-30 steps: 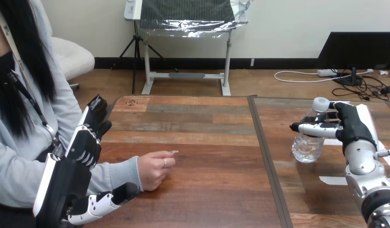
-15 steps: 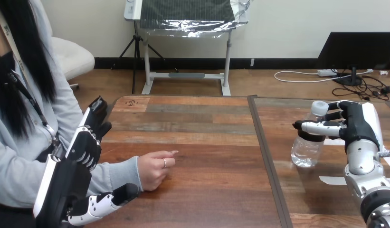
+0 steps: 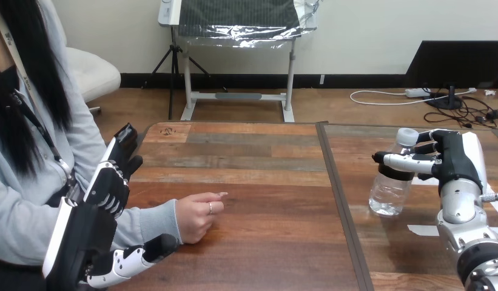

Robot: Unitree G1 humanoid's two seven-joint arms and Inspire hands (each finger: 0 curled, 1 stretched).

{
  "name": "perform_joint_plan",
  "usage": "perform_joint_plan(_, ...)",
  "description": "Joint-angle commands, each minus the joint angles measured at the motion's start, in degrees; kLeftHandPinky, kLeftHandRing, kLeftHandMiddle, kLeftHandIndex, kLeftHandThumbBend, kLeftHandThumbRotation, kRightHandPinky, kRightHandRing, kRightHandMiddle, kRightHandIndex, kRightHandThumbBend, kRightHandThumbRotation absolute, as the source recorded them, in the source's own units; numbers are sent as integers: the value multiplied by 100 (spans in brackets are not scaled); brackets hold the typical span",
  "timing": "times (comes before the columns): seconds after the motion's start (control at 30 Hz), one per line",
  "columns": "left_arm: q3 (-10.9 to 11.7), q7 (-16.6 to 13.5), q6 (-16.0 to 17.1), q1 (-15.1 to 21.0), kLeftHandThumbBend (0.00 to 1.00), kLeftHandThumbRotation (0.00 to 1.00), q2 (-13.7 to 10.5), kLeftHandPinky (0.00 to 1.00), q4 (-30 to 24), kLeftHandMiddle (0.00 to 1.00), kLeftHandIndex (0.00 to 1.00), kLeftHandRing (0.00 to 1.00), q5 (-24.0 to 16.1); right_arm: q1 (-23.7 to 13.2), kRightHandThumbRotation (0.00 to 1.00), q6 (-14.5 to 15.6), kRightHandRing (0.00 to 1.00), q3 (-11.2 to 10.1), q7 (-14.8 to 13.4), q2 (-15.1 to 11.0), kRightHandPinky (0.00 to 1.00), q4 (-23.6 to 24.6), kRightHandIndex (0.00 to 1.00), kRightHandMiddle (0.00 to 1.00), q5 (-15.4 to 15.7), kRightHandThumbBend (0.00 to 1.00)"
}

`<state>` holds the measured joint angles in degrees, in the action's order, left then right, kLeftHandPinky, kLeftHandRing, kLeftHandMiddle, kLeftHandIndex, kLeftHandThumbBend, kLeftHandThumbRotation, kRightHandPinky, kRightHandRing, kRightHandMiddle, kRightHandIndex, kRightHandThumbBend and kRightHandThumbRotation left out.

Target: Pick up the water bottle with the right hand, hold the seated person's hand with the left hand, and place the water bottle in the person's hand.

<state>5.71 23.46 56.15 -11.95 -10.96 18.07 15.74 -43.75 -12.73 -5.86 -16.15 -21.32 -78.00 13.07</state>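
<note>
Black and white, the right hand is seen at the right of the frame, its fingers wrapped round the upper part of the bottle, just below the white cap. The bottle is clear, ribbed plastic, thin-walled by the look of it, and it is tilted with its cap toward the hand; whether its base has left the table cannot be told. The lift is judged to be the step in hand. A light, steady squeeze is called for, since such plastic would likely buckle or slip, and the bottle should be brought upright before it is carried to the left. At the lower left the left hand is held open, its fingers straight, beside the person's sleeve, with its thumb close to the sleeve's underside; the person's hand is not held and rests loosely curled on the dark, grained wood near the frame's middle. White tape is stuck flat below the bottle.
</note>
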Motion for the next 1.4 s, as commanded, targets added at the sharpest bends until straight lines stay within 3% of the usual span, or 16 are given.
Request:
perform_joint_plan(0.0,40,-34,27,188,100,49,-27,95,-224,99,95,99,-21,-220,0,-252,43,-133,-105,64,38,60,50,50,-122,86)
perform_joint_plan(0.93,53,-18,40,275,100,47,-41,94,-101,100,95,99,-51,-247,0,-574,42,-185,53,133,36,139,51,48,-236,86)
perform_joint_plan(1.17,269,-434,21,270,100,50,-40,91,-132,99,95,97,-724,-284,0,-689,42,-270,192,191,35,169,51,48,-374,85)
perform_joint_plan(1.3,508,-845,-75,246,100,51,-88,88,-271,99,95,96,-1501,-305,0,-805,42,-171,173,208,35,201,50,48,-301,85)
perform_joint_plan(1.37,547,-972,-105,245,100,50,-103,87,-302,98,96,95,-1695,-311,0,-830,41,-158,176,212,35,204,50,48,-294,85)
